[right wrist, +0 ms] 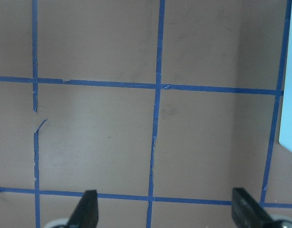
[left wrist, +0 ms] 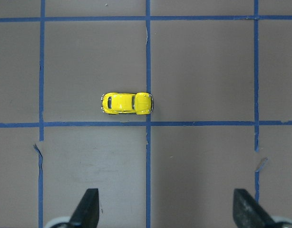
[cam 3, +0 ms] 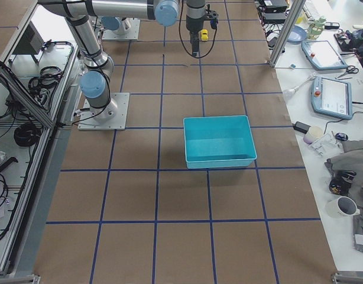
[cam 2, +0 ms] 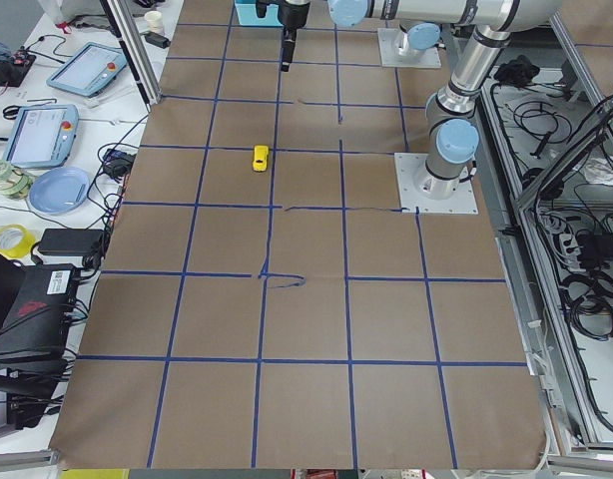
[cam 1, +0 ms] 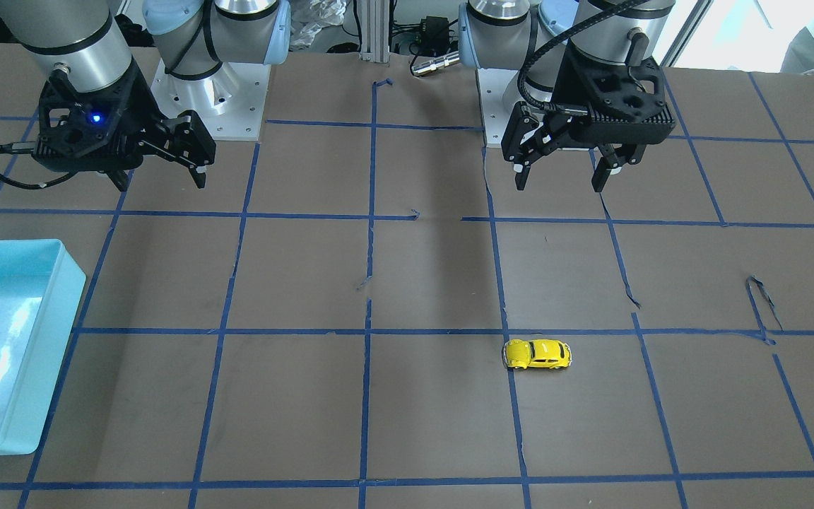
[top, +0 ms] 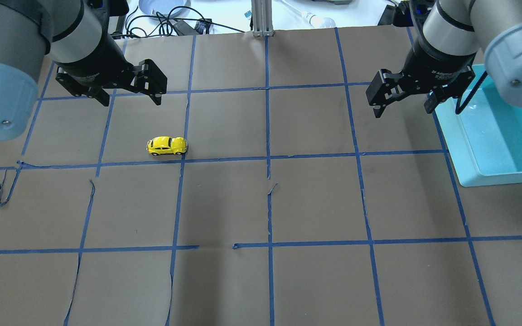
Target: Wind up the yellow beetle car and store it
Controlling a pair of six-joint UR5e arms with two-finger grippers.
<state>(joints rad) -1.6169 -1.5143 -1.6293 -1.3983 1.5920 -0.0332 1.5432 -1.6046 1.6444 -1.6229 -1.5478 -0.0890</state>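
The yellow beetle car (top: 166, 146) stands on its wheels on the brown table, beside a blue tape crossing; it also shows in the front view (cam 1: 537, 354) and in the left wrist view (left wrist: 126, 103). My left gripper (top: 130, 100) hangs open and empty above the table, behind the car, pointing down; in the left wrist view (left wrist: 167, 209) the car lies ahead of its fingers. My right gripper (top: 401, 110) is open and empty on the other side, next to the teal bin (top: 460, 154). The right wrist view shows only taped table between its fingertips (right wrist: 89, 209).
The teal bin (cam 1: 61, 297) is open-topped and sits at the table's right end (cam 3: 220, 160). Blue tape lines grid the brown paper, with some loose torn ends (top: 5, 190). The arm bases (cam 1: 209, 99) stand at the robot's edge of the table.
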